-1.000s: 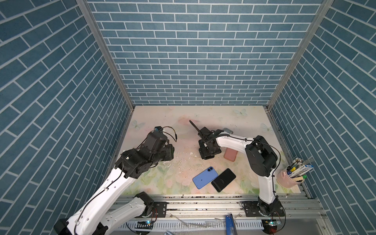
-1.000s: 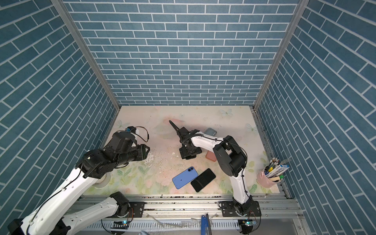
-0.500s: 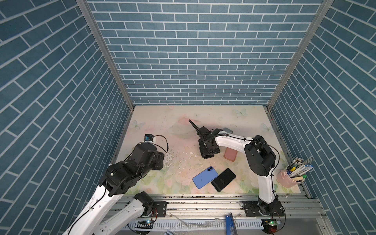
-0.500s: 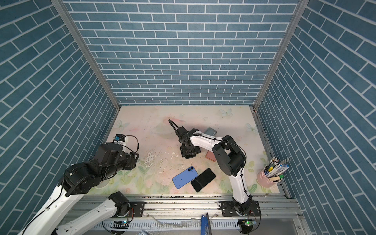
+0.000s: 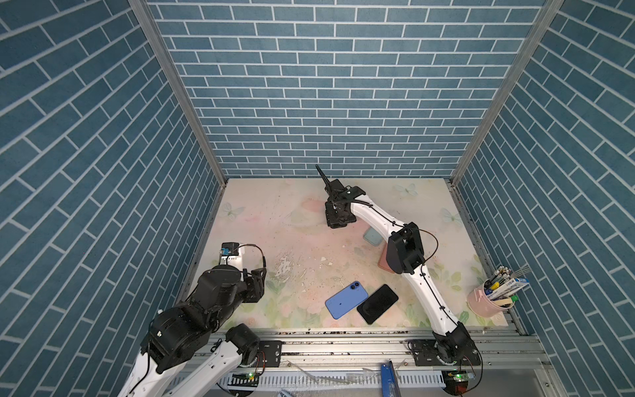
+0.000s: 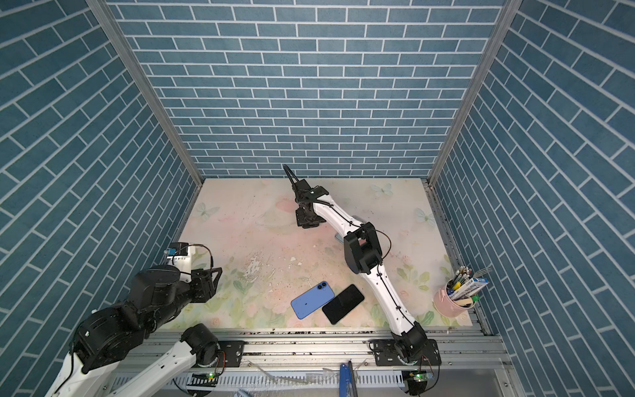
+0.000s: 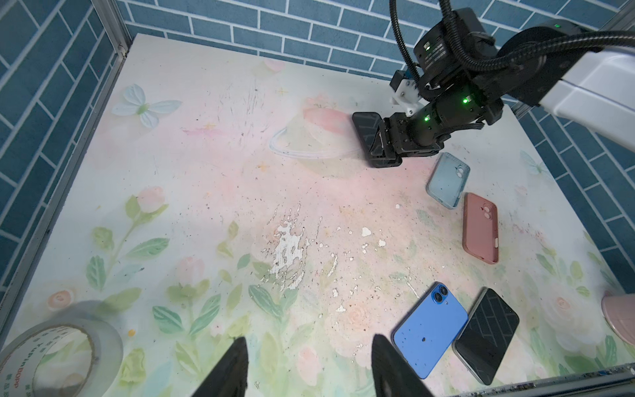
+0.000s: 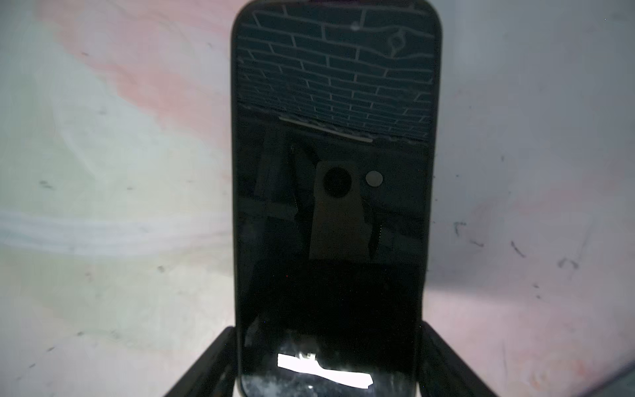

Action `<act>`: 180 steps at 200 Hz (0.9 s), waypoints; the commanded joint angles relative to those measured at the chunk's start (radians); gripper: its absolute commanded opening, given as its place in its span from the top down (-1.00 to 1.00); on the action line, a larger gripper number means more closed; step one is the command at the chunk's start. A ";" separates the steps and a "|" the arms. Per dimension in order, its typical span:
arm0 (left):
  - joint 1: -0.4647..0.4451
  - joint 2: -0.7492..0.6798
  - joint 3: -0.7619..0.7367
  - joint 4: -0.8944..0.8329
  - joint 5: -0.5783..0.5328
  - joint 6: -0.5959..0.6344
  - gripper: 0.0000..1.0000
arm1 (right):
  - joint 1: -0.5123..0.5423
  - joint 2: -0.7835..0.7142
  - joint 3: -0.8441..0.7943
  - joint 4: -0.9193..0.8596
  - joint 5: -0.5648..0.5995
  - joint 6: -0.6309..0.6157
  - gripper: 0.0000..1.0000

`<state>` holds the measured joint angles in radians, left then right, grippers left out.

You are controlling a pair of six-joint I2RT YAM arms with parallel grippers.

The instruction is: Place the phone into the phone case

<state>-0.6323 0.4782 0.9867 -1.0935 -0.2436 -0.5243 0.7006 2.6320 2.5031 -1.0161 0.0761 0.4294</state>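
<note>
Black glossy slab phone (image 8: 330, 206) held screen-up just above floral worktop (image 7: 206, 172), far centre, long edges clamped by right fingers (image 8: 213, 364). Left fingers (image 7: 230, 371) spread, empty. Judged rigid, slick, fragile; best held by edges.

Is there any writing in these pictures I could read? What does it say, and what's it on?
"BOPP", after a word like "TuPin": printed on the tape roll, on its inner core.
Characters next to it: too blurred to read.
Print on the blue box in the pen cup: too small.
Label on the black housing on the right arm: too small.
</note>
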 commanded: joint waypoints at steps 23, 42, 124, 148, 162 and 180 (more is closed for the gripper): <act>0.004 0.010 -0.011 0.015 -0.014 0.003 -0.17 | 0.010 0.002 0.018 -0.080 -0.023 0.015 -0.23; 0.004 0.010 -0.013 0.017 -0.014 0.001 -0.17 | 0.010 -0.020 -0.004 -0.080 -0.065 0.023 -0.94; 0.006 0.015 -0.019 0.029 -0.001 0.008 -0.17 | -0.179 -0.614 -0.778 0.204 -0.024 0.020 -0.56; 0.006 0.011 -0.020 0.030 0.001 0.009 -0.16 | -0.251 -0.661 -0.891 0.234 -0.035 0.016 -0.33; 0.008 0.007 -0.022 0.032 0.000 0.009 -0.16 | -0.288 -0.665 -0.922 0.251 -0.054 0.010 -0.07; 0.008 0.003 -0.023 0.033 0.000 0.007 -0.16 | -0.324 -0.663 -0.952 0.292 -0.061 0.006 0.02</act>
<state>-0.6323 0.4866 0.9741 -1.0782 -0.2420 -0.5232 0.3950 1.9488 1.5997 -0.7803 0.0383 0.4427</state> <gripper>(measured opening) 0.582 0.512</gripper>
